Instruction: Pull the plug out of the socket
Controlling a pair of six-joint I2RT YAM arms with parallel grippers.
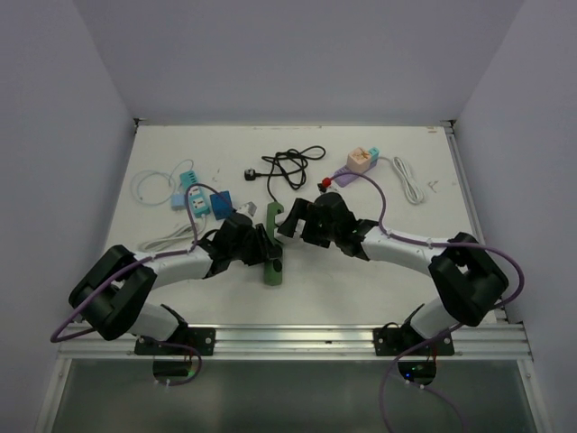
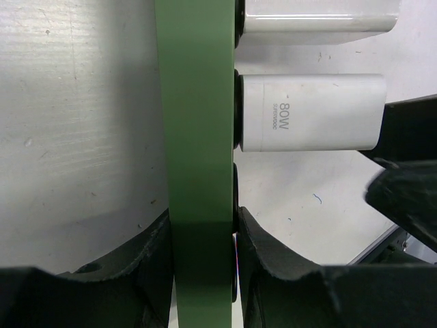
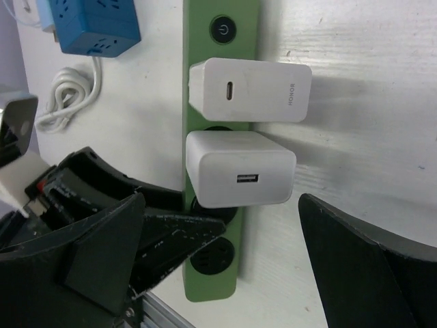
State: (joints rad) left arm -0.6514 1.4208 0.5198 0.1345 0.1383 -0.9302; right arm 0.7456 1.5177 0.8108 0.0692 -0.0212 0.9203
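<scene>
A green power strip point(image 1: 272, 262) lies lengthwise at the table's middle. Two white chargers are plugged into it: a HONOR one point(image 3: 249, 89) near the strip's power button and one with a USB port point(image 3: 239, 167) below it, marked 80W in the left wrist view point(image 2: 307, 113). My left gripper point(image 2: 201, 225) is shut on the green power strip point(image 2: 198, 137), clamping its socket face and back in the near half. My right gripper point(image 3: 225, 253) is open, its fingers spread wide just short of the USB-port charger, not touching it. In the top view it point(image 1: 290, 221) sits beside the strip's far half.
A blue cube socket point(image 3: 95, 24) and a coiled white cable point(image 3: 65, 102) lie left of the strip. At the back are a black cable with plug point(image 1: 288, 165), a pink and teal cube socket point(image 1: 361, 161) and a white cord point(image 1: 410, 180). A metal rail point(image 1: 288, 341) runs along the near edge.
</scene>
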